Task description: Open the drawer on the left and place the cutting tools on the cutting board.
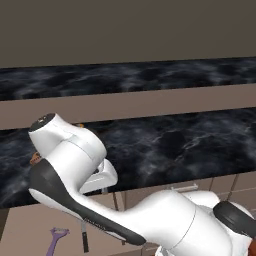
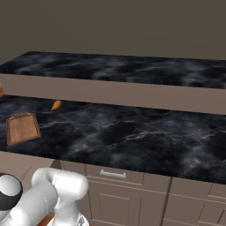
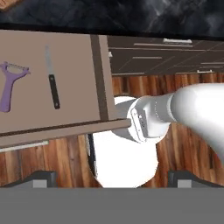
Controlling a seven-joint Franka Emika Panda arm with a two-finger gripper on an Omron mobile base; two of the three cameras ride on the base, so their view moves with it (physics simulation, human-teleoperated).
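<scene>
The drawer [image 3: 52, 83] stands pulled out, its flat floor exposed to the hand view from above. Two cutting tools lie on that floor, apart from each other. The knife [image 3: 52, 83] lies near the middle of the drawer, blade toward the counter [image 3: 131, 15] and black handle toward the drawer front. The peeler [image 3: 9, 85] lies beside the knife, farther from the drawer's side wall, with its forked head toward the counter.

The gripper [image 3: 111, 177] hangs above the floor just outside the drawer's front corner, jaws spread wide and holding nothing. Both tools lie ahead of it and off to one side, across the drawer front; the knife is the nearer of the two.

The long axes of both tools run roughly parallel to the drawer's side wall, front to back. For a pickup, the jaws should probably straddle the knife handle across this axis.

The cutting board [image 2: 23, 127] rests flat on the counter, bare, above and beyond the drawer, with a small orange object [image 2: 56, 105] near its far corner. Neither tool has reached the board yet.
</scene>
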